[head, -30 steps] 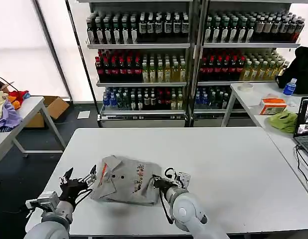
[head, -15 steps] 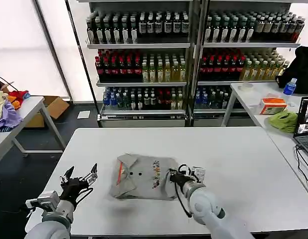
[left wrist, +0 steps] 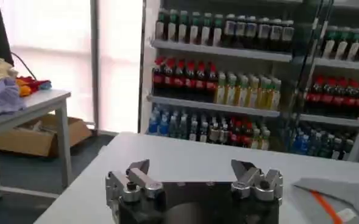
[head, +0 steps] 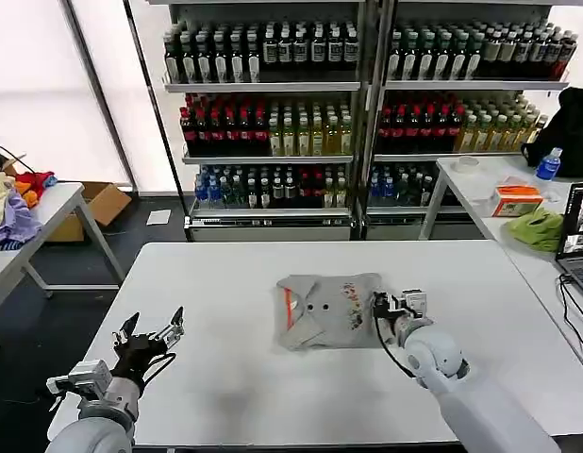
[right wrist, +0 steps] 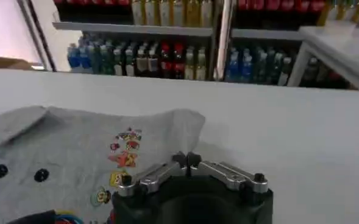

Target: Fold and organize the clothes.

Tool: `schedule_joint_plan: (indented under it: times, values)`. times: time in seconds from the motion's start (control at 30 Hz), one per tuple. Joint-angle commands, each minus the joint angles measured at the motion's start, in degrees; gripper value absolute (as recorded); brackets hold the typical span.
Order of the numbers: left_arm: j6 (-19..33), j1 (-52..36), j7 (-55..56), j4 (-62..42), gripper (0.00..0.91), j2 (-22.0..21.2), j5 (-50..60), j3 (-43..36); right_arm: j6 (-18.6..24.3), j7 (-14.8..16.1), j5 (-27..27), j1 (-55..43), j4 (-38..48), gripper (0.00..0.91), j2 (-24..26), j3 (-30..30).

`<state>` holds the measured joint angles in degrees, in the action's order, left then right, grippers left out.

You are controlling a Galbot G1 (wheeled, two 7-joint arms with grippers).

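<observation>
On the white table (head: pixel 225 274), right of centre: folded grey shirt (head: pixel 329 310), collar with red-orange lining turned to the left, small print on the right part. Right gripper (head: pixel 379 308) at the shirt's right edge, fingers (right wrist: pixel 167 171) partly open and still opening, letting go of the shirt. Left gripper (head: pixel 150 337) at the near left of the table, well apart from the shirt, fingers spread, idle.

For a good placement: better to keep the bundle flat on the table, release only at rest, so the fold does not open.

Right wrist view: two dark buttons (right wrist: pixel 40 175) and cartoon print (right wrist: pixel 123 153) up close. Left wrist view: spread fingertips (left wrist: pixel 141 168), plus a shirt corner at the side.
</observation>
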<state>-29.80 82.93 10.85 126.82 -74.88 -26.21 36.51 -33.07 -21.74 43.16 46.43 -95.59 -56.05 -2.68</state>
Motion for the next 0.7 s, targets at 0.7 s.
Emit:
schedule_joint_plan:
  times: [0.7]
  values:
    - [0.7, 2.91, -1.28, 0.32, 0.907, -1.8, 1.38, -2.08, -0.36, -7.91, 15.5, 24.63, -23.2, 0.907, 2.76, -12.91]
